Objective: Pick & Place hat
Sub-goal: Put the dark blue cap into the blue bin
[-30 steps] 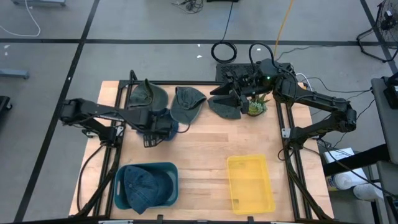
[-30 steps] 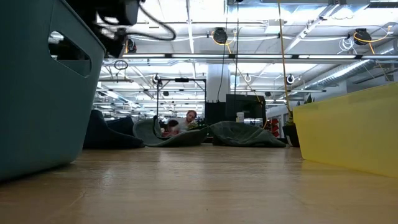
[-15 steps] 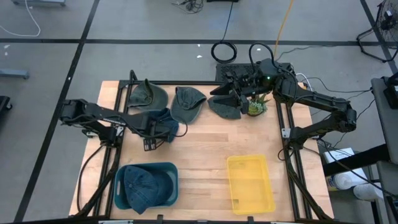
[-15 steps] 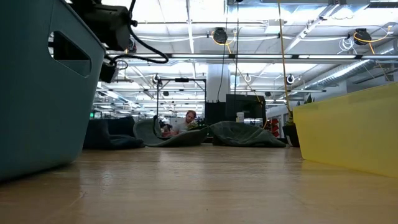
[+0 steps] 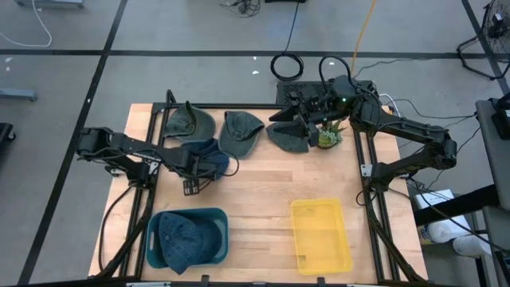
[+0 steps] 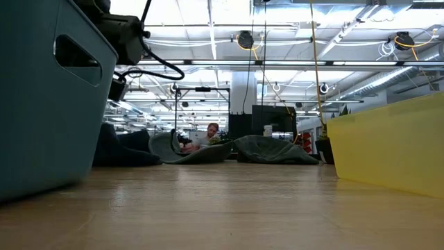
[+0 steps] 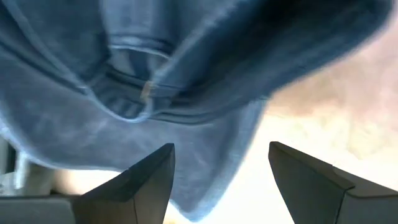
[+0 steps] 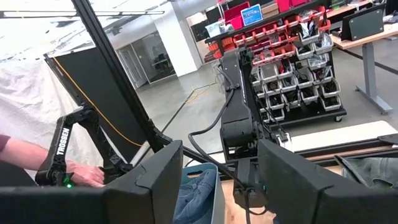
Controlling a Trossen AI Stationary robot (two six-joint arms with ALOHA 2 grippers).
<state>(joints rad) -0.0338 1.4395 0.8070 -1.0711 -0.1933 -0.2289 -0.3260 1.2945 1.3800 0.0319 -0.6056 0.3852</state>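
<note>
Left arm stretched low across the table (image 5: 263, 191), left end effector (image 5: 194, 185) parted, with a blue denim hat (image 5: 209, 158) just beyond the fingers (image 7: 134, 186), cloth between the tips in the wrist view; gripped or only near, cannot tell. Right arm folded at the far edge, right end effector (image 5: 301, 126) parted, nothing between the fingers, above a green hat (image 5: 288, 137) beside a small plant (image 5: 328, 137). Five hats counted: two more green ones (image 5: 190, 122) (image 5: 239, 131) far of the left end effector, one blue (image 5: 182, 240) inside the teal bin (image 5: 218, 215). Yellow bin (image 5: 320, 236) empty.
</note>
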